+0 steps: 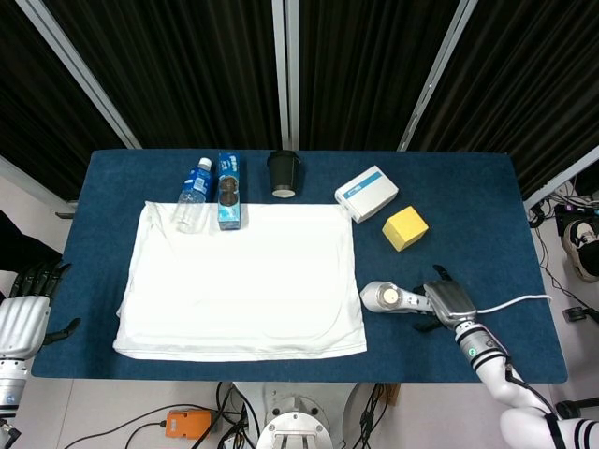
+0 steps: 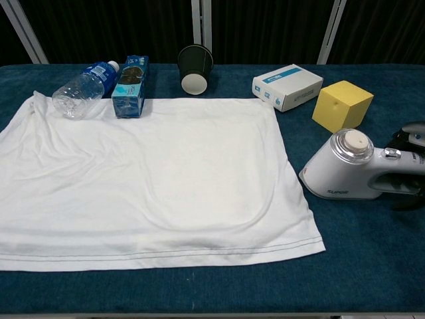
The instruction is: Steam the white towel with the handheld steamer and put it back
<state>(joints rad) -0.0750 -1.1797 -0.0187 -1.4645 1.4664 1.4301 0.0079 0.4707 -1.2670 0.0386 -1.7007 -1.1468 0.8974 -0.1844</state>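
The white towel (image 1: pixel 243 281) lies spread flat over the left and middle of the blue table (image 1: pixel 468 178); the chest view shows the towel (image 2: pixel 153 173) with slight creases. Just off its right edge sits the white handheld steamer (image 1: pixel 386 297), tilted with its round head up in the chest view (image 2: pixel 342 169). My right hand (image 1: pixel 451 301) wraps the steamer's handle, and only part of that hand (image 2: pixel 413 131) shows at the chest view's right edge. My left hand (image 1: pixel 23 323) hangs off the table's front left corner, fingers apart and holding nothing.
Along the towel's far edge stand a lying water bottle (image 1: pixel 192 194), a blue carton (image 1: pixel 229 190) and a black cup (image 1: pixel 284 173). A white-blue box (image 1: pixel 366 193) and a yellow cube (image 1: pixel 404 227) sit behind the steamer. Its white cable (image 1: pixel 515 299) trails right.
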